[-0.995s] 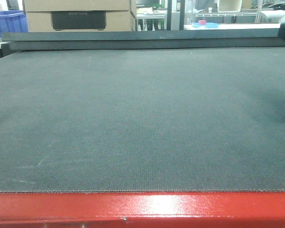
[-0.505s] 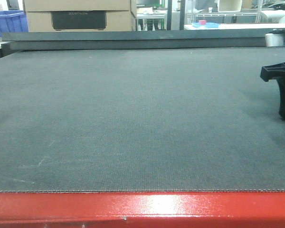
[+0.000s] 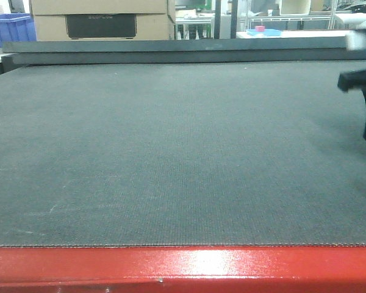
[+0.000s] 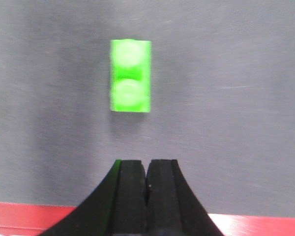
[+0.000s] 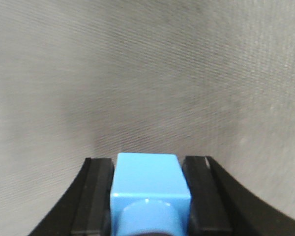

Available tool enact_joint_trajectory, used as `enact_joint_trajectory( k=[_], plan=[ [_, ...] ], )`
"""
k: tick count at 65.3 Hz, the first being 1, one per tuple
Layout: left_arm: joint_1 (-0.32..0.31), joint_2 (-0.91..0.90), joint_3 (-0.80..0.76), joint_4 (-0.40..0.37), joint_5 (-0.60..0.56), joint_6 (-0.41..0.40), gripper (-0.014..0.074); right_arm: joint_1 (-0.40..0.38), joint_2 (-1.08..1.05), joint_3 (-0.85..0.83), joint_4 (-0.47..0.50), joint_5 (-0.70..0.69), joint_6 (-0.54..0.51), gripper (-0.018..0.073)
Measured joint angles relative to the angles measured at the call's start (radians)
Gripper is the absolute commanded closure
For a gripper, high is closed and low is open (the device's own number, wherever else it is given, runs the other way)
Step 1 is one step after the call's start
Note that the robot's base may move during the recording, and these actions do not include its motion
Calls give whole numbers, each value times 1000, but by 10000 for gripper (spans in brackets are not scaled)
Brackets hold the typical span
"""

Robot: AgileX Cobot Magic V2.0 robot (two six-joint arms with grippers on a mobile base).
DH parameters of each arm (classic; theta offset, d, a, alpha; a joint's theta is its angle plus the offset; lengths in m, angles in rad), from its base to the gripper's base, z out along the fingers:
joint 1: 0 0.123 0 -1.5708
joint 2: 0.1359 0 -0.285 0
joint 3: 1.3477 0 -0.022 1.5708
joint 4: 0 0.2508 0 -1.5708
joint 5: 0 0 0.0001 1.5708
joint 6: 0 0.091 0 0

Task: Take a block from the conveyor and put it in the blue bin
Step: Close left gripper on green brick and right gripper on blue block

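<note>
The block (image 5: 150,179) is small, bright blue and straight-edged, with a round stud on the face nearest the camera. It sits squeezed between the two black fingers of the right gripper (image 5: 150,169), and it seems to hang just above the belt, though the blurred wrist view leaves that unsure. The conveyor (image 3: 171,152) is a wide, flat belt of dark grey-green woven fabric with a glossy red frame along its near edge. The blue bin (image 3: 9,27) stands beyond the belt's far left corner, partly cut off.
</note>
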State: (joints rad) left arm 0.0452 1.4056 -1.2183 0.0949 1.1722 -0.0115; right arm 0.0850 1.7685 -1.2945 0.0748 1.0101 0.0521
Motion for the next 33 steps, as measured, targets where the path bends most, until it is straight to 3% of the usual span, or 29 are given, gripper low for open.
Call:
enact_joint_trajectory(
  k=[5,13,20,33],
  plan=[
    [0,37,-2,13,-11,4,591,0,-20,-1,20,0,0,721],
    [0,96,-2,31,-47,11,332,0,-30,-1,31,0,0,721],
    [0,143,-2,43,-103,11,172,0,-31,-1,31,0,0,721],
    [0,235,-4,46,-151,11,151,0,-31,-1,35,0,0,721]
  ],
)
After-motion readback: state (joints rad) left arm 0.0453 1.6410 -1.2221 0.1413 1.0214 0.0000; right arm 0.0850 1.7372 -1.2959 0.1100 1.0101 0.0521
